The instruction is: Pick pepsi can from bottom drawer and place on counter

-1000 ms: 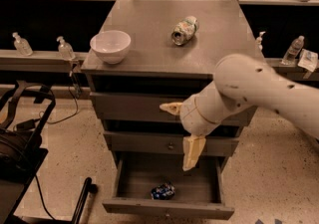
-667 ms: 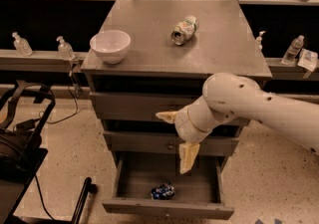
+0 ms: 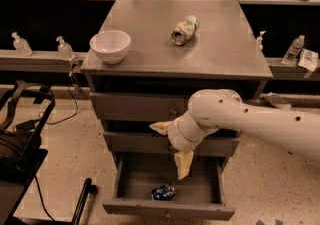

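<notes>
Presently: pepsi can (image 3: 163, 192), one, lying on the floor of the open bottom drawer (image 3: 167, 210), near its front edge, untouched. Gripper (image 3: 167, 152), one, fingers spread wide and holding nothing, hanging above the drawer's rear part and in front of the middle drawer (image 3: 135, 142). It is lower and further left than a second ago, so the descent toward the can appears under way, with the grasp not yet made. Counter (image 3: 227, 49), above: white bowl (image 3: 110, 45) at front left, pale green-and-white can (image 3: 184, 29) on its side.
</notes>
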Robot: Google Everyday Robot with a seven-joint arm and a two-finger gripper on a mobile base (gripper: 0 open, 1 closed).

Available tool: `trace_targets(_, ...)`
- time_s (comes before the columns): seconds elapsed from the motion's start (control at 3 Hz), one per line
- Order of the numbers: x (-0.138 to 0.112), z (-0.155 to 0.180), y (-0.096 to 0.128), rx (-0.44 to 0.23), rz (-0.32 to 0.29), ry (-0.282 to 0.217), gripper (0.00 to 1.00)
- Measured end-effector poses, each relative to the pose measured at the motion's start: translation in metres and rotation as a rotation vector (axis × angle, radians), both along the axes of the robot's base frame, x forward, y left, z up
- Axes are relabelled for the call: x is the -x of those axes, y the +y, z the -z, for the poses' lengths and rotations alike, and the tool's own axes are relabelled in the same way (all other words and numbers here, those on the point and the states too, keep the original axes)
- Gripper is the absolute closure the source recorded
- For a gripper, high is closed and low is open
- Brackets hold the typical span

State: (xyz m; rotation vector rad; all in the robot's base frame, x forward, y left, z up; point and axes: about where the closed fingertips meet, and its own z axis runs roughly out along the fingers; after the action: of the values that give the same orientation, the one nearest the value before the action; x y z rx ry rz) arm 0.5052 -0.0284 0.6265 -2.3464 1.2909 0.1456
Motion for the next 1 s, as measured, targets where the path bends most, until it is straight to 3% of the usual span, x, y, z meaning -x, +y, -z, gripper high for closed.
trace_targets(0.33, -0.003, 0.008, 0.003, 0.0, -0.014, 0.016, 0.0)
trace_targets(1.0, -0.005, 0.092, 0.045, 0.025, -0.174, -0.018, 0.0)
